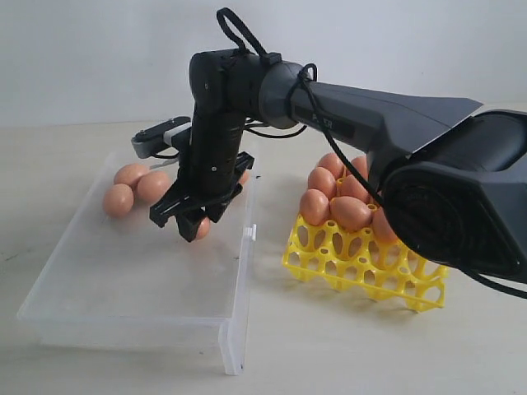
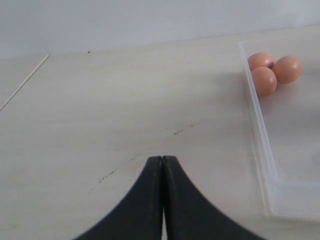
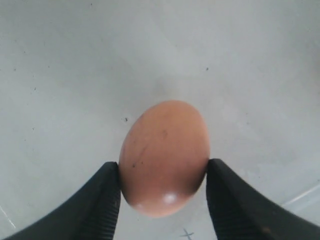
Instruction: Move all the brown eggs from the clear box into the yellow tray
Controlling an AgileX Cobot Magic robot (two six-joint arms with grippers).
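Note:
My right gripper (image 1: 195, 220) reaches down into the clear box (image 1: 123, 280) and is shut on a brown egg (image 3: 164, 156); both fingers press its sides. The held egg (image 1: 203, 228) sits low over the box floor. Three more brown eggs (image 1: 132, 188) lie together at the box's far left corner, and another egg (image 1: 244, 176) peeks out behind the arm. The yellow tray (image 1: 354, 259) stands to the right with several eggs (image 1: 350, 212) in its far cups. My left gripper (image 2: 163, 159) is shut and empty over bare table, left of the box wall (image 2: 260, 130) and the three eggs (image 2: 274, 70).
The box's hinged lid (image 1: 240, 280) stands on edge between box and tray, with a small latch tab (image 1: 250, 233). The right arm's bulky dark body (image 1: 445, 189) hangs over the tray's right side. The tray's near cups hold nothing. A pale wall closes off the back.

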